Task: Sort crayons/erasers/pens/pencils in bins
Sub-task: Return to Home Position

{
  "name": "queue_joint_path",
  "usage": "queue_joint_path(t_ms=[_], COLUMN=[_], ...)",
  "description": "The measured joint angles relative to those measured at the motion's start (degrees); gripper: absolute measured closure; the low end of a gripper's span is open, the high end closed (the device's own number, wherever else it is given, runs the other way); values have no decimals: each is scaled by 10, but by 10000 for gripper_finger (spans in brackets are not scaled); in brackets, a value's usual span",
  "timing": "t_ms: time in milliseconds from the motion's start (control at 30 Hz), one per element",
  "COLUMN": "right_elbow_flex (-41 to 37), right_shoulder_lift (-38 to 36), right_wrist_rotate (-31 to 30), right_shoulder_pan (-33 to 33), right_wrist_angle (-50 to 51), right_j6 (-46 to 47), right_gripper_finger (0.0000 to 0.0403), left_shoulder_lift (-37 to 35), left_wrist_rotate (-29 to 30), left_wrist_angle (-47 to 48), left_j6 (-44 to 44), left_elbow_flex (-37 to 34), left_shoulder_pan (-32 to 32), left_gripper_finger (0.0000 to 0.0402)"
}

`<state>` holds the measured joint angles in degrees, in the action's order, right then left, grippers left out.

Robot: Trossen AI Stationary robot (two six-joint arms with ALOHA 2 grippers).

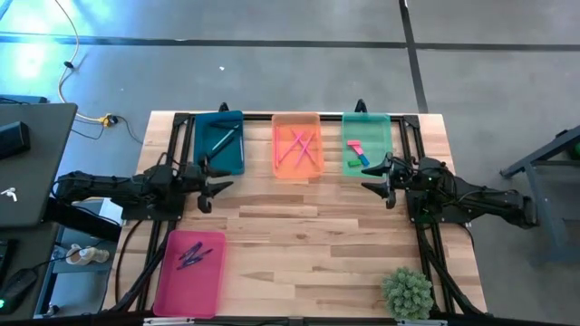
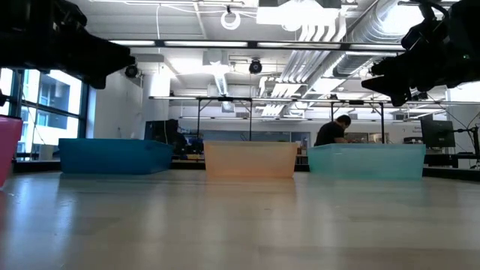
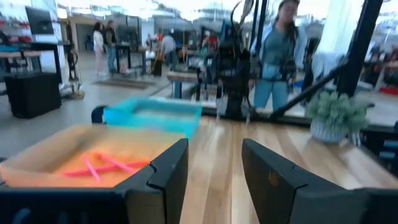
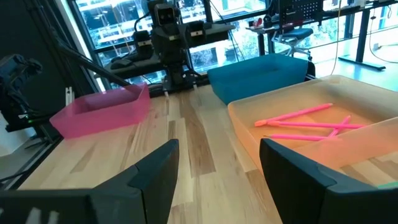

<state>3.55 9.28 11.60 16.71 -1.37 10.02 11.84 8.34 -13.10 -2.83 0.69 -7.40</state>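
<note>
Translucent plastic is forming all four bins, shallow rectangular trays sitting on a pale, smooth, planked wooden surface (image 1: 308, 235): the teal bin (image 1: 234, 161) at 11 o'clock, the orange bin (image 1: 281, 122) at 12, the mint bin (image 1: 381, 131) at 1 and the pink bin (image 1: 186, 294) at 7. The erasers (image 1: 356, 147), stubby pink, green and blue blocks, are lying in the mint bin, and thin pink sticks (image 1: 302, 149) are lying crossed in the orange bin. The left fingers (image 1: 214, 184) at 9 o'clock and the right fingers (image 1: 379, 177) at 3 o'clock are hanging above the surface, partly open and gripping nothing. Sorting is looking finished, leaving only the retreat to rest. Risk noted: the left fingers are sitting just beside the teal bin's near corner and the right fingers just beside the mint bin's near edge. A low or sweeping pull-back could be clipping a thin rim, and such light trays would likely be sliding or tipping on smooth wood. A small bushy plant (image 1: 406, 292) at 5 o'clock is standing near the right arm's side.
</note>
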Motion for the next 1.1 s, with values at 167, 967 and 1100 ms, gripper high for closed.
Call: queue_joint_path(t_ms=[167,967,1100], right_elbow_flex=[0,0,0], right_shoulder_lift=[0,0,0], right_wrist_rotate=[0,0,1], right_shoulder_pan=[0,0,0], right_wrist_angle=[1,29,42], right_j6=[0,9,32], right_gripper_finger=[185,185,185], left_shoulder_lift=[0,-101,-117], left_wrist_rotate=[-6,32,47], left_wrist_angle=[-50,5,40], left_j6=[3,37,50], left_elbow_flex=[1,0,0], left_shoulder_pan=[0,0,0], left_gripper_finger=[264,264,264])
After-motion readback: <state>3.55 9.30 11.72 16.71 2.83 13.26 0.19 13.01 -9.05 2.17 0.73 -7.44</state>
